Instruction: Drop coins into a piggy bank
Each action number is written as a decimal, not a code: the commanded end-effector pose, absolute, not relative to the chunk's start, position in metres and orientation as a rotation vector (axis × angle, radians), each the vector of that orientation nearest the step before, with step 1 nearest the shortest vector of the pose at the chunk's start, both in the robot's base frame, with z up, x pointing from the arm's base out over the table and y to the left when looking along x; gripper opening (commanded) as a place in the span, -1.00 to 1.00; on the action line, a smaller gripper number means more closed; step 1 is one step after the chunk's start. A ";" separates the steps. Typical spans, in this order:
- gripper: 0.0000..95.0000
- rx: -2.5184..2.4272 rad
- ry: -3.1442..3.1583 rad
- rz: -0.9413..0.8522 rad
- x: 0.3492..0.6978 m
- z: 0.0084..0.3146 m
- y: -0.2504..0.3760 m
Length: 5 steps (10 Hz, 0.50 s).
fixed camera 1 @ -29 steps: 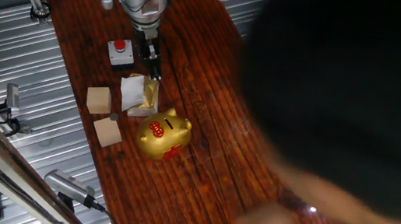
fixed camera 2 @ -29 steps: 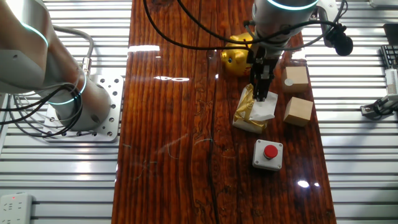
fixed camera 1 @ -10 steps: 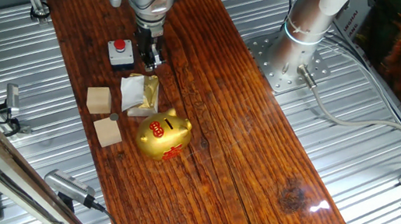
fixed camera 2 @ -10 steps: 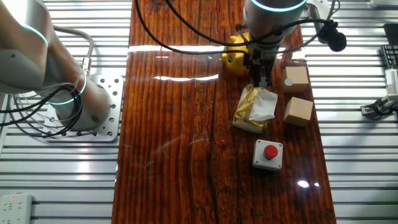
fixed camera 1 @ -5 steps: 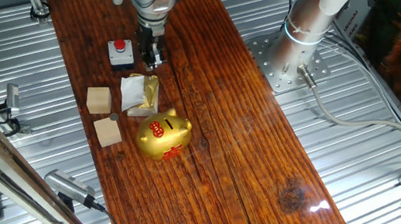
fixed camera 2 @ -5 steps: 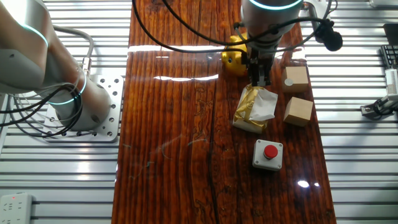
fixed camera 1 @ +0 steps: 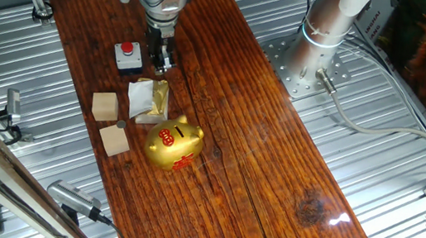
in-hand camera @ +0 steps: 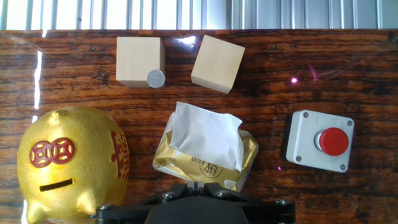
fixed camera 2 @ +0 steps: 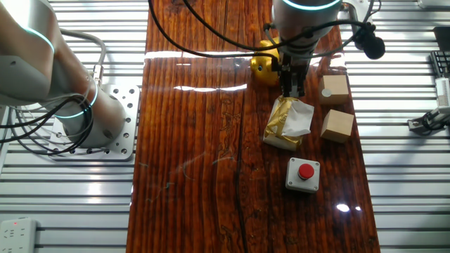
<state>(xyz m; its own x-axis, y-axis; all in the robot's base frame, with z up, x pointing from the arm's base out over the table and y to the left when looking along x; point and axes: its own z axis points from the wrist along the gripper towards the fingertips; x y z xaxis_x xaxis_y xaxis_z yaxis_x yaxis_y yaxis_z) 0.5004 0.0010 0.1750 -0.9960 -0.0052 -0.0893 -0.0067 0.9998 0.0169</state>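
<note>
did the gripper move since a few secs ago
No. The gripper still hangs above the wrapper's edge nearest the piggy bank.

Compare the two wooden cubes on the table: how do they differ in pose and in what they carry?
The left cube sits square to the table edge; the right cube is turned at an angle. The left cube has a silver coin at its front edge; the right cube carries nothing. Both are plain tan wood, alike in size, lying side by side beyond the foil wrapper.

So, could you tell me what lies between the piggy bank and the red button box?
The white-and-gold foil wrapper lies between the piggy bank and the red button box, clearest in the hand view.
</note>
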 end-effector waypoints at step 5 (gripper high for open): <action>-1.00 -0.035 3.068 0.033 0.499 0.176 0.001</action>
